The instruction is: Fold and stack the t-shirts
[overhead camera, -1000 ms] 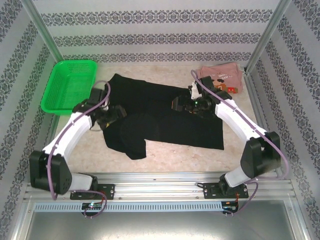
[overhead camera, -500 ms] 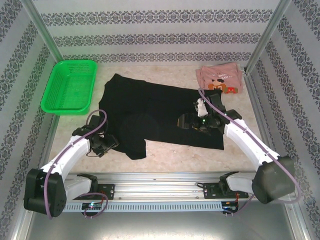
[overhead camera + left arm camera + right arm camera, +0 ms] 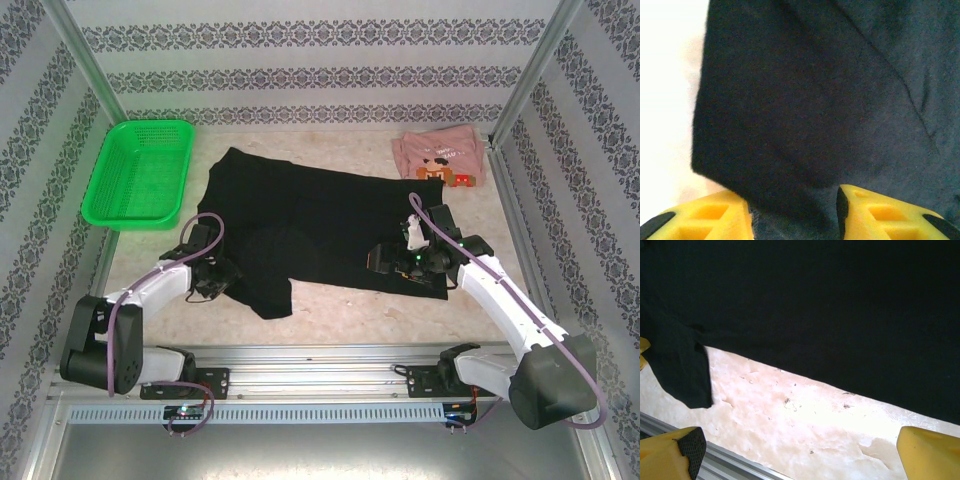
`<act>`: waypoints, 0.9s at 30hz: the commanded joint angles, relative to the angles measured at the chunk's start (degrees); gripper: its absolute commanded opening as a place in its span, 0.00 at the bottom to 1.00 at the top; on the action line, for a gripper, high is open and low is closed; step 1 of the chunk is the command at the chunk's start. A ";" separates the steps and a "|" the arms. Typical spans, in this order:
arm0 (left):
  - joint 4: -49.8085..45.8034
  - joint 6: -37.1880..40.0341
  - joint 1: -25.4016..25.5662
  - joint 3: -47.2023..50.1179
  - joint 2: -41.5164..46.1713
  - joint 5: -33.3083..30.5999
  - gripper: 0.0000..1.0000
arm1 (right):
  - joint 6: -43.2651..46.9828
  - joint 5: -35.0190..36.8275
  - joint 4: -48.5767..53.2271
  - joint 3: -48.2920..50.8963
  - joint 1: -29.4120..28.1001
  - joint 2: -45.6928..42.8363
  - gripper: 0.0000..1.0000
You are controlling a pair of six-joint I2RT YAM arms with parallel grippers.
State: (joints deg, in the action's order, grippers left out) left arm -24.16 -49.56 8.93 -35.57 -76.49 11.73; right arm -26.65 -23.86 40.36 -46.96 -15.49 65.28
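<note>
Left pincer [image 3: 795, 220] straddles near-left edge of large plain black cloth t-shirt [image 3: 300, 210], I cannot tell if clenched; right pincer [image 3: 800, 457] released over near hem, presumably readying fold

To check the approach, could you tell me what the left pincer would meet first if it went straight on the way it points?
The black t-shirt: its edge lies between the fingers of the left pincer, so cloth comes first, then probably the table beneath; depth is unclear.
</note>
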 commanded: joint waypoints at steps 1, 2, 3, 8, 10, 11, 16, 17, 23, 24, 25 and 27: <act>-0.58 0.75 0.29 -1.50 -0.02 -1.43 0.45 | -0.31 -0.49 0.07 0.64 0.54 -1.29 0.98; -0.82 0.49 0.30 -1.03 0.47 -1.44 0.45 | -0.34 -0.49 0.08 0.56 0.56 -1.35 0.98; -0.97 0.35 0.30 -0.41 0.81 -1.44 0.43 | -0.48 -0.41 0.07 0.56 0.57 -1.29 0.98; -0.10 0.07 0.38 1.23 1.20 0.05 0.16 | -0.43 -0.01 -0.11 0.43 0.68 -0.95 0.98; -1.60 0.84 0.39 0.21 2.88 -0.37 0.08 | -0.44 0.38 -0.11 0.13 0.81 -0.78 0.98; -3.23 1.59 0.38 -0.82 3.78 -0.84 0.05 | -0.45 0.52 -0.11 0.05 0.88 -0.72 0.98; -7.92 4.73 0.39 -6.55 5.26 -1.09 0.00 | -0.61 1.18 -0.37 -0.17 1.11 -0.50 0.98; -8.41 5.28 0.38 -7.80 4.84 -1.08 0.00 | -0.60 1.27 -0.45 -0.07 1.12 -0.50 0.98; -8.22 8.96 0.46 -16.08 -2.70 0.66 0.00 | -0.77 1.79 -0.74 0.29 1.31 -0.33 0.98; -8.09 9.72 0.58 -17.83 -4.70 1.25 0.00 | -0.77 1.88 -0.68 0.29 1.37 -0.17 0.98; -8.09 10.46 0.76 -19.65 -6.48 1.78 0.00 | -0.85 1.88 -0.72 0.29 1.37 0.02 0.98; -8.22 11.85 1.37 -23.55 -10.76 2.79 0.00 | -0.99 1.97 -1.05 0.29 1.51 0.27 0.98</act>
State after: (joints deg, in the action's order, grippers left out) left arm -30.76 -41.74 9.30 -54.89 -83.13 12.64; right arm -26.87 -23.16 40.03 -46.96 -14.72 65.08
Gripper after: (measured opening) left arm 0.050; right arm 0.981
